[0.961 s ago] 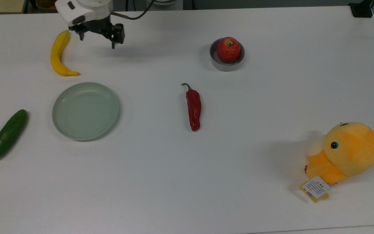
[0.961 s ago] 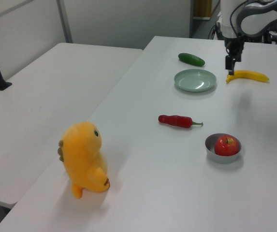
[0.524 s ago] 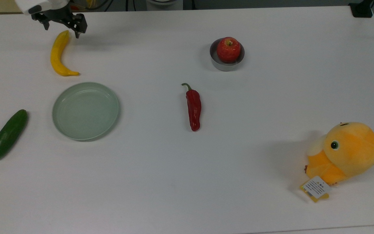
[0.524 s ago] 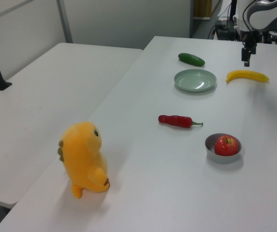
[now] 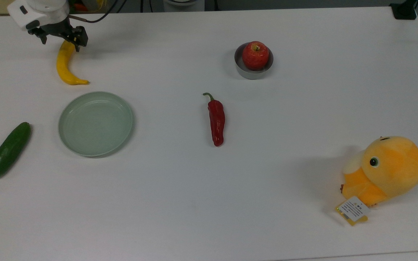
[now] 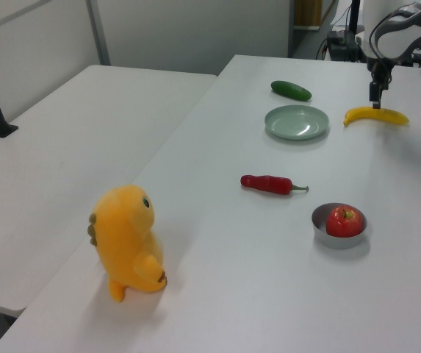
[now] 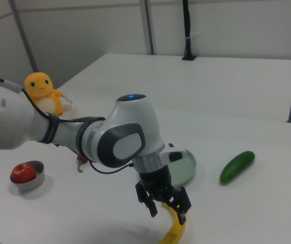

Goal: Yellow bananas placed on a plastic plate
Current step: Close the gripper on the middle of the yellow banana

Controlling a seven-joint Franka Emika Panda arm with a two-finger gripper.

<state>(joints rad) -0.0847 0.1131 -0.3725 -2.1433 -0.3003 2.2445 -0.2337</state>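
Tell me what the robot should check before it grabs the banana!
1. Gripper over the banana: ok, above its upper end in the top view.
2. Gripper open: ok, fingers apart in the right view.
3. Banana free to lift: ok, lying alone on the table.
4. Plate empty: ok.
5. Way to the plate clear: ok, cucumber and chili lie off to the sides.
6. Gripper low enough to grip: not yet.
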